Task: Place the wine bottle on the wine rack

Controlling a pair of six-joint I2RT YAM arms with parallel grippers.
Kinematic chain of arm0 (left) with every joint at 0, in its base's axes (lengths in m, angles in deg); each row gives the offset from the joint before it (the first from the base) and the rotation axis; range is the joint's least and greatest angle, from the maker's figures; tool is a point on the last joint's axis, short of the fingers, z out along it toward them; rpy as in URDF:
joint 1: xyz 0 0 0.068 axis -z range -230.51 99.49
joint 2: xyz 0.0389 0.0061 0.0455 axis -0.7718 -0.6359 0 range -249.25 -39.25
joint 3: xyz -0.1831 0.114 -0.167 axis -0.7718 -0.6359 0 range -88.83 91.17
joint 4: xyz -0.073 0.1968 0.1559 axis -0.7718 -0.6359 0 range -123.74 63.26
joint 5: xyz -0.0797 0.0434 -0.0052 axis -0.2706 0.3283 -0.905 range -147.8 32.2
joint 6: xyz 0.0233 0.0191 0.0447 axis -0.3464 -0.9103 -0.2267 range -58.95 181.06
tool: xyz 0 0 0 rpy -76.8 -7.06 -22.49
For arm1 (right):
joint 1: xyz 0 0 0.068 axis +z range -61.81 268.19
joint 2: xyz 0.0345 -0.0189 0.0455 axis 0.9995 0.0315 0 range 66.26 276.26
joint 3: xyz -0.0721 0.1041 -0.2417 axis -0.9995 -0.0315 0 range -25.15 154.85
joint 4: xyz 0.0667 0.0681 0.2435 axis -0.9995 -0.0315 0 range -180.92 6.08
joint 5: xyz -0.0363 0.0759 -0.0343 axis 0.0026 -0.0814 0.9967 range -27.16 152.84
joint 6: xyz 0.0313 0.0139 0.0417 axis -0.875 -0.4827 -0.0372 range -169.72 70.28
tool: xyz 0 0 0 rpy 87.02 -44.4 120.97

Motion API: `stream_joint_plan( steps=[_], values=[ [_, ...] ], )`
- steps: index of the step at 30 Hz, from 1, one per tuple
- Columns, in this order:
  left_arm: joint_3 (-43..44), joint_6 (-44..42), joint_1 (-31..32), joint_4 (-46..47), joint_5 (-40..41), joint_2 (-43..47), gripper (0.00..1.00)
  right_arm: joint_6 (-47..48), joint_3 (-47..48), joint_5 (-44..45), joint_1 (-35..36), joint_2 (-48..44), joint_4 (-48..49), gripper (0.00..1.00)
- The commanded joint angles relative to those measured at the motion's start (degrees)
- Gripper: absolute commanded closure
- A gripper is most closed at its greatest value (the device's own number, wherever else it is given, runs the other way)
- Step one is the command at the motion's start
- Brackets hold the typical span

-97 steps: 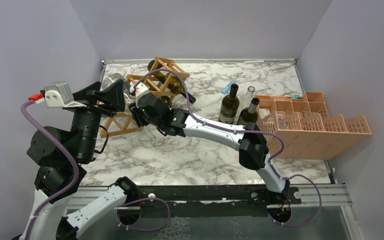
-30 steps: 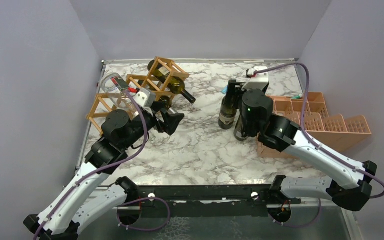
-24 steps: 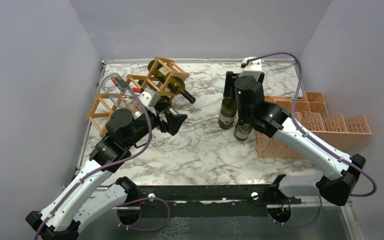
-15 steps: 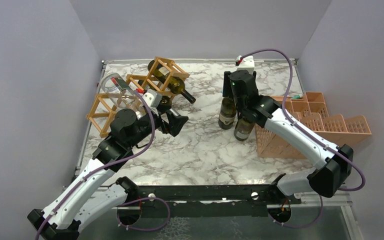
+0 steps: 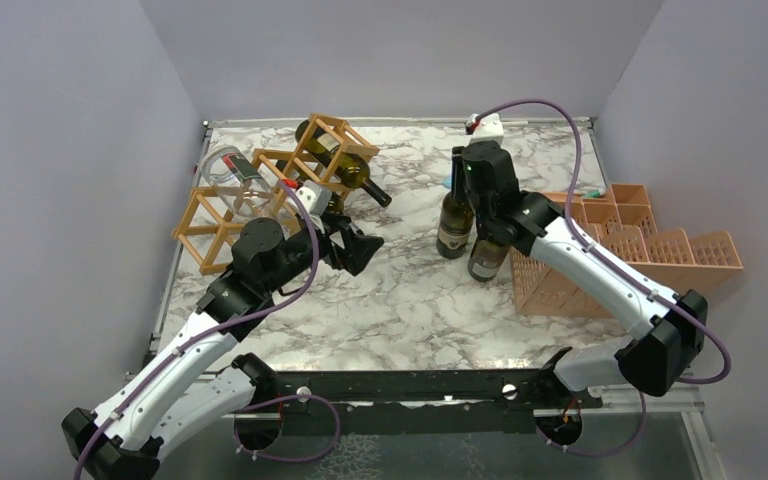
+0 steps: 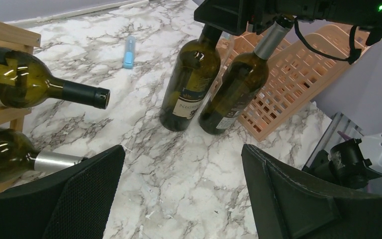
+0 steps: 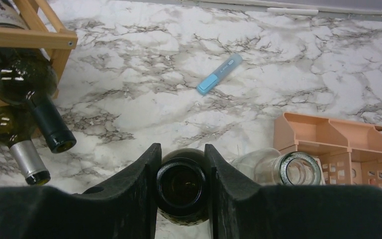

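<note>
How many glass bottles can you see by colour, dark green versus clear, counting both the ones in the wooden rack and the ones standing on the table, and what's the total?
Dark green bottles: 4
Clear bottles: 2
Total: 6

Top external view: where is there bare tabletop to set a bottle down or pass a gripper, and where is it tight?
Free: near-centre marble between left gripper, standing bottles and pink crate; also the back strip between wine rack and blue marker. Crowded: bottles bunched against the crate, right gripper shut on the black-necked bottle.
</note>
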Motion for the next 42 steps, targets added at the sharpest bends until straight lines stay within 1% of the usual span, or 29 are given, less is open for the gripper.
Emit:
stream_joint_plan(
  steps=[1, 3, 8, 11, 16, 18, 21, 24, 29, 33, 37, 42],
  values=[
    [-1.8, 0.9, 0.4, 7.3, -4.8, -1.8, 0.07, 3.9, -2.0, -7.8, -0.1, -3.9, -0.6, 0.96],
    [-3.1, 0.6, 0.6, 10.2, -6.1, -2.3, 0.06, 5.3, -1.8, -11.3, -0.1, -5.7, -0.2, 0.99],
    [-7.2, 1.7, 2.2, 18.1, -6.2, -3.6, 0.05, 5.2, 0.3, -18.7, -0.1, -8.0, -3.3, 0.99],
    [-9.6, 1.7, 5.1, 21.7, -5.1, -5.1, 0.05, 4.4, 0.3, -22.7, -0.1, -9.7, -4.7, 0.99],
    [-11.8, -1.6, 9.5, 24.2, -3.3, -9.8, 0.05, 2.8, -0.1, -27.6, -0.1, -12.3, -6.3, 0.99],
    [-13.9, -2.9, 10.9, 27.8, -3.6, -11.8, 0.04, 2.2, -0.4, -29.8, -0.1, -13.4, -6.6, 0.99],
    [-18.1, -4.1, 12.9, 36.0, -1.8, -14.2, 0.03, 1.3, -0.7, -32.4, -0.1, -14.7, -7.5, 0.99],
    [-21.0, -6.5, 15.4, 43.0, 1.7, -17.6, 0.02, 0.6, -1.1, -35.0, -0.1, -15.9, -8.3, 0.99],
    [-21.6, -9.6, 17.1, 49.1, 2.4, -23.8, 0.01, 0.0, -1.0, -40.0, -0.1, -16.8, -9.6, 0.99],
    [-21.6, -10.4, 17.4, 53.8, 4.2, -28.2, 0.01, -0.7, -1.3, -43.6, -0.1, -17.9, -9.9, 0.99],
    [-20.8, -11.0, 17.5, 57.3, 2.2, -32.0, 0.01, -1.1, -2.0, -46.9, -0.1, -18.8, -9.3, 0.99],
    [-20.9, -10.7, 17.6, 61.2, -2.5, -34.8, 0.01, -1.3, -3.0, -49.3, -0.1, -19.8, -8.4, 0.99]
  ],
)
